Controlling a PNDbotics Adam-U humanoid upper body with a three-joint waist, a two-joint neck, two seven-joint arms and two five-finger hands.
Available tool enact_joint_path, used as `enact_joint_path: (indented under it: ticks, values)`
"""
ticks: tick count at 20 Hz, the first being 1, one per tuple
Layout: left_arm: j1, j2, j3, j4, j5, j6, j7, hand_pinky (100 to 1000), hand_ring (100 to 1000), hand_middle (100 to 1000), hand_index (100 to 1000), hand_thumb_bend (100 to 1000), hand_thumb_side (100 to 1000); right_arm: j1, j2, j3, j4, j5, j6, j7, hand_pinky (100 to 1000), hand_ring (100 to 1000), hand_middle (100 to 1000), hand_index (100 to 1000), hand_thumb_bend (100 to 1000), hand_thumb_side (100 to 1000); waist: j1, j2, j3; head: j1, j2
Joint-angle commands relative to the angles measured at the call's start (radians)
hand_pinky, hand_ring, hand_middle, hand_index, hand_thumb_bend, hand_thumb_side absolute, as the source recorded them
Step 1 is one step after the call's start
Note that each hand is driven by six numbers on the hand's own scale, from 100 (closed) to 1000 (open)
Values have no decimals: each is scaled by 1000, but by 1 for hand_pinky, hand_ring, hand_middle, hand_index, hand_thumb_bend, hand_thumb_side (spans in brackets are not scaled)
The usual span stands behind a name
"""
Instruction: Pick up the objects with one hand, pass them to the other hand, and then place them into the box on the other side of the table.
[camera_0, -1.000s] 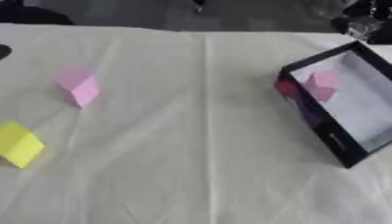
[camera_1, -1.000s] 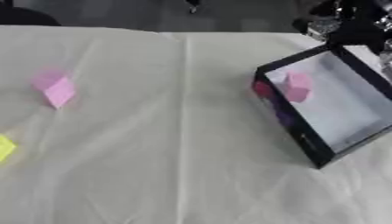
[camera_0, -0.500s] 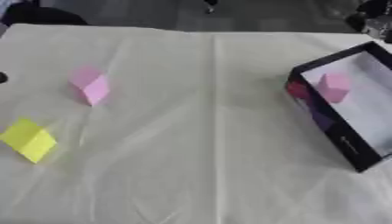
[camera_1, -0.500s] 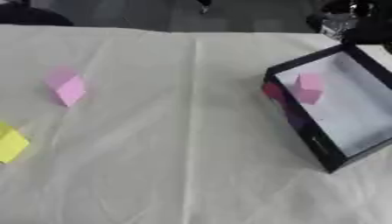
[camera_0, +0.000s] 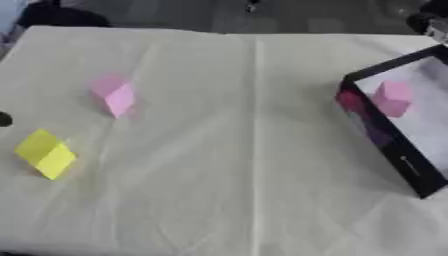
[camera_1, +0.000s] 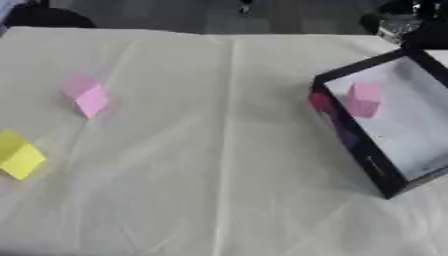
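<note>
I am seeing neither of my hands clearly; a dark bit at the left edge (camera_0: 4, 119) is too small to identify, so I cannot tell any grip. On the cream tablecloth (camera_0: 254, 165), a yellow block (camera_0: 45, 153) is lying near left, a pink block (camera_0: 114, 94) beyond it. Far right, the black-walled box (camera_1: 350, 142) is holding another pink block (camera_1: 363, 99).

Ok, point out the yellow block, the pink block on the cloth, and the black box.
yellow block (camera_0: 45, 153), left eye view, on its top face.
pink block on the cloth (camera_0: 114, 95), left eye view, middle of the block.
black box (camera_1: 357, 156), right eye view, on its near black wall.
</note>
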Motion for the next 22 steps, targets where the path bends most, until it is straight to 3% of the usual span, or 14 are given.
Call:
enact_joint_path:
  ticks: [1, 10, 22]
  values:
    - [5, 61, -20, -65, 26, 57, 2, 921, 837, 744, 809, 887, 537, -10, -45, -12, -12, 0, 3, 0, 823, 677, 863, 858, 461, 168, 16, -17, 2, 6, 6]
    - [-23, 39, -109, -167, 73, 173, 80, 919, 838, 746, 811, 925, 578, -6, -36, -7, -3, 11, 7, 8, 823, 673, 859, 854, 456, 179, 14, -17, 4, 17, 6]
    - [-72, -20, -215, -88, -24, 271, 143, 948, 877, 774, 843, 938, 483, 3, -29, -3, 3, 24, 8, 15, 822, 666, 852, 849, 453, 186, 16, -12, -1, 6, 6]
